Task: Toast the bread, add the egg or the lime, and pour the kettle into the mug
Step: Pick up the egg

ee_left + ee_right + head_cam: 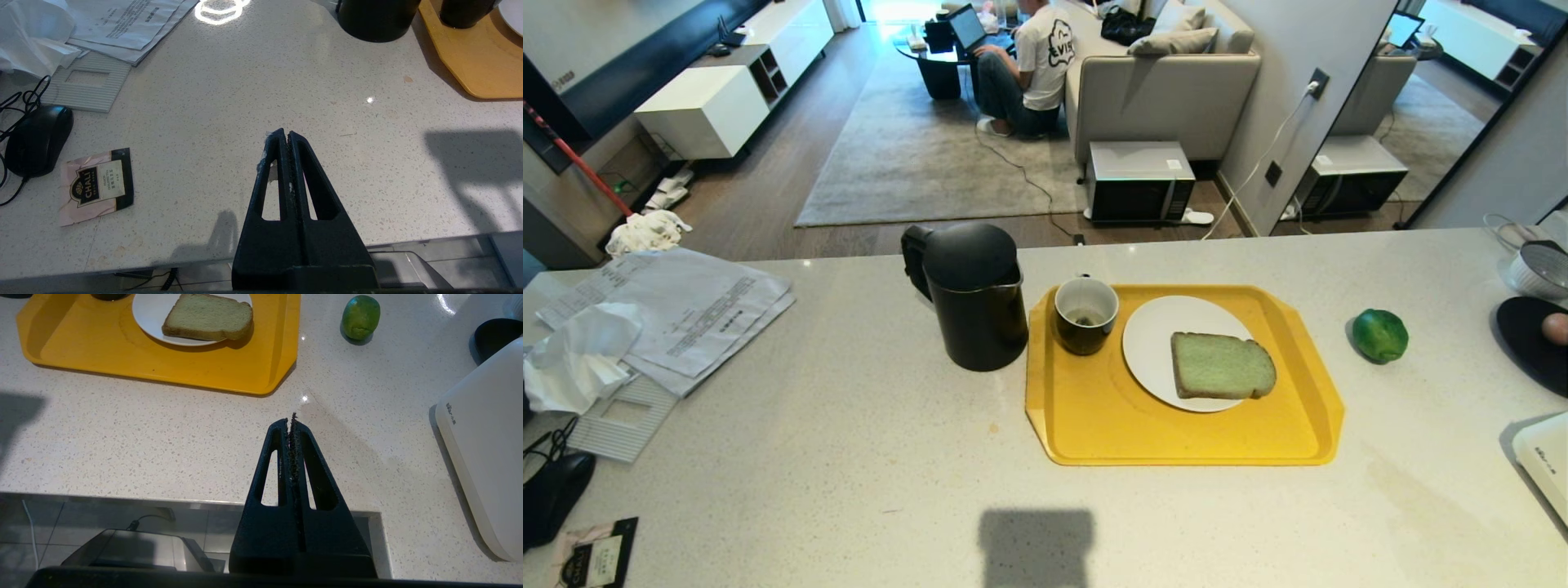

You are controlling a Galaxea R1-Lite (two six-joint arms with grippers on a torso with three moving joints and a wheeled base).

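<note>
Bread (1223, 365), one thick pale-green slice with brown crust, lies on the round white plate (1156, 335) in the yellow plastic tray (1094, 416) at the worktop's middle. You have not started, I judge: left gripper (288, 134) and right gripper (291, 421) hang pressed together, empty, over the near edge. Your next move needs the right one spread, then reaching to the slice for the white toaster (484, 437) at the right edge.

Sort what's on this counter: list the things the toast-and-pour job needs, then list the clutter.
For the job:
bread on the white plate
lime
egg
kettle
mug on the yellow tray

Just lying about:
papers
crumpled tissue
computer mouse
tea sachet
</note>
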